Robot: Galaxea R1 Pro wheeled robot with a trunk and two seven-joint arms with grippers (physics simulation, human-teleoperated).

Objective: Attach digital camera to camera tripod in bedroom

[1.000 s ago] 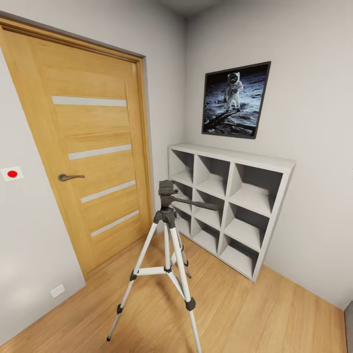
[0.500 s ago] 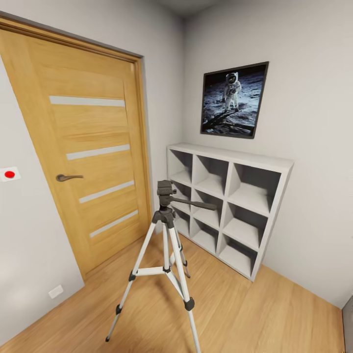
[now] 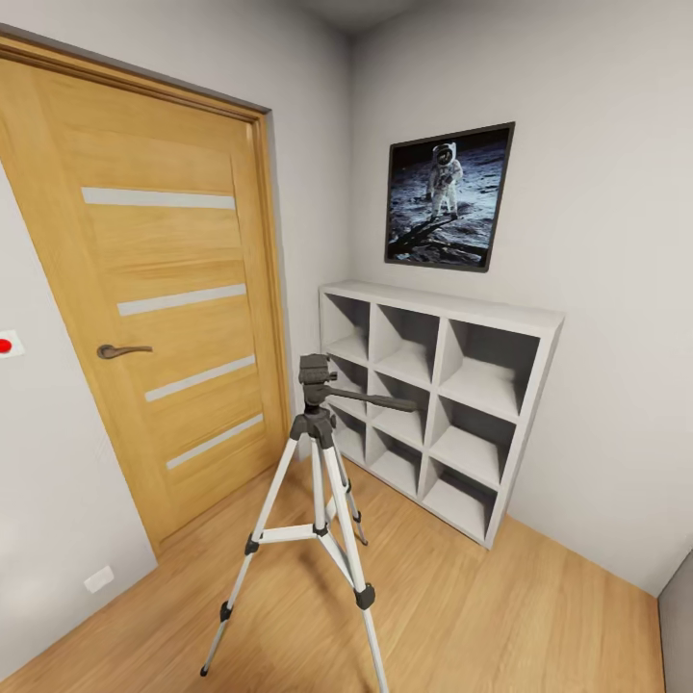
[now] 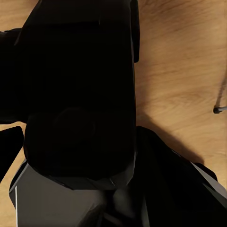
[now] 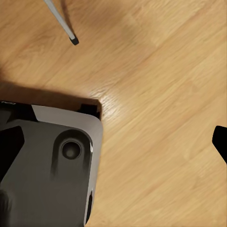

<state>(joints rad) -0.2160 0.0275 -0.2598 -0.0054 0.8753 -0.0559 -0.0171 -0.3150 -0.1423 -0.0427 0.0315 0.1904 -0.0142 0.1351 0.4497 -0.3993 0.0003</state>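
Here is the bedroom corner, and the camera tripod point(image 3: 313, 423) stands in the lower middle of the head view, three silver legs splayed on the light wood floor point(image 3: 520, 616). Its black head point(image 3: 313, 371) is bare on top, and the long pan handle point(image 3: 377, 397) sticks out towards the right. The front leg runs down to the bottom edge of the frame, and another reaches towards the lower left.

Behind it, on the left side, the oak door point(image 3: 183, 250) with frosted strips is closed, its lever handle point(image 3: 123, 351) level. At the far left edge there's a white wall plate with a red dot point(image 3: 5, 345), and a socket point(image 3: 98, 578) low on the wall. The white cube shelves point(image 3: 438, 385) sit right of centre against the grey wall, just beyond the tripod, with the astronaut poster point(image 3: 445, 197) hanging above them.

In the left wrist view a black boxy bulk point(image 4: 80, 94) sits close up over the planks, too dark to make out, and one tripod foot point(image 4: 217, 109) peeks in beside it. The right wrist view catches another tripod foot point(image 5: 73, 40) on the floor and a grey body panel point(image 5: 52, 161). For both hands, I cannot tell whether the fingers are spread or closed.
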